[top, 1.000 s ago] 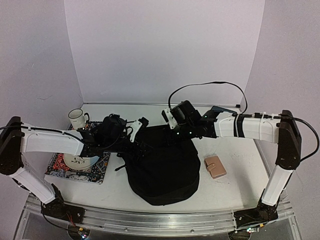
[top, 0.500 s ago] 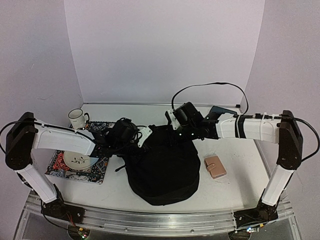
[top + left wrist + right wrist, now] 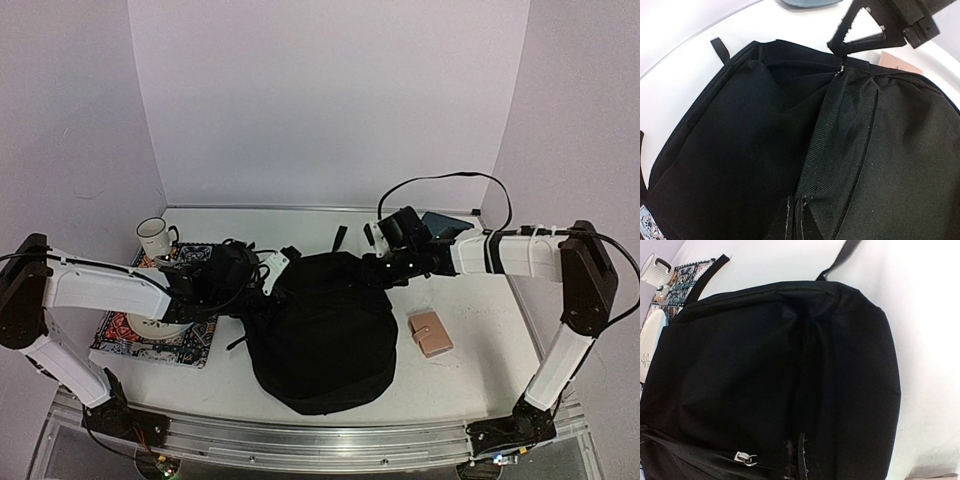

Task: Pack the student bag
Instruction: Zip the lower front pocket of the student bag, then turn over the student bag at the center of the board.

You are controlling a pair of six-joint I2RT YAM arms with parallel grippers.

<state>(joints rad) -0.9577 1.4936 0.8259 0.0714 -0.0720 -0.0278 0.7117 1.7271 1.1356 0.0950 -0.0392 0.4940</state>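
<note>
Opening bag (image 3: 320,345): left pincer (image 3: 796,222) and right pincer (image 3: 795,457) each look clamped on its top fabric, so next probably needs the mouth pulled wider for packing.

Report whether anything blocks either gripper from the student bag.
Nothing visible does. The left gripper is pinched on a fold of the student bag, and the right gripper looks closed on fabric at the bag's top edge, beside a zipper pull. The small tan pouch lies off to the bag's right, clear of both.
</note>
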